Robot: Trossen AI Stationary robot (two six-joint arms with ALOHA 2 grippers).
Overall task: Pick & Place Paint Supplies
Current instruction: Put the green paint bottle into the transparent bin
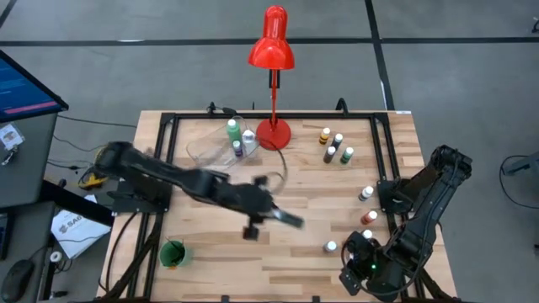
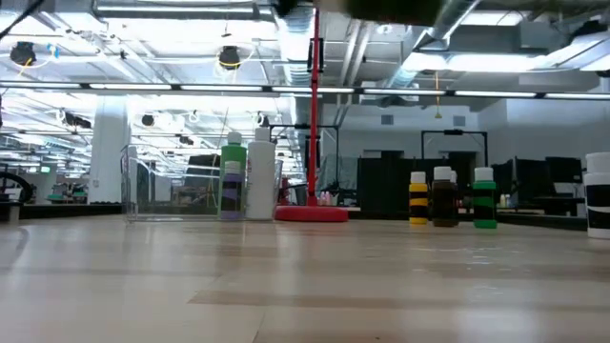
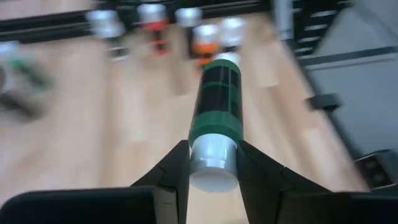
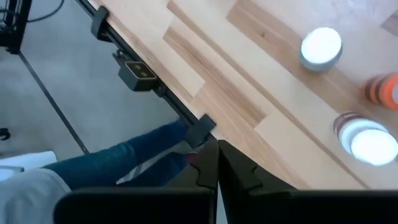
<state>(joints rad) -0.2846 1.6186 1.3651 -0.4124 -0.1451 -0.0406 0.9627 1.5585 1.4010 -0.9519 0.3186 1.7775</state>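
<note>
My left gripper hangs over the middle of the table, shut on a small green-and-black paint bottle with a white cap. Three bottles, green, white and purple, stand in a clear container at the far left. A group of bottles stands upright at the far right, and more bottles stand along the right side. My right gripper is shut on nothing, above the table's near right edge. My left gripper pinches the bottle's white cap end between its two fingers. The bottle lies along the fingers, its body and bottom sticking out past their tips, slanting downward. It is lifted clear of the table.
A tall red desk lamp stands on its round base at the far middle, beside the container. A green cup sits near the front left. A black frame runs round the table. A person's legs show beyond the near edge.
</note>
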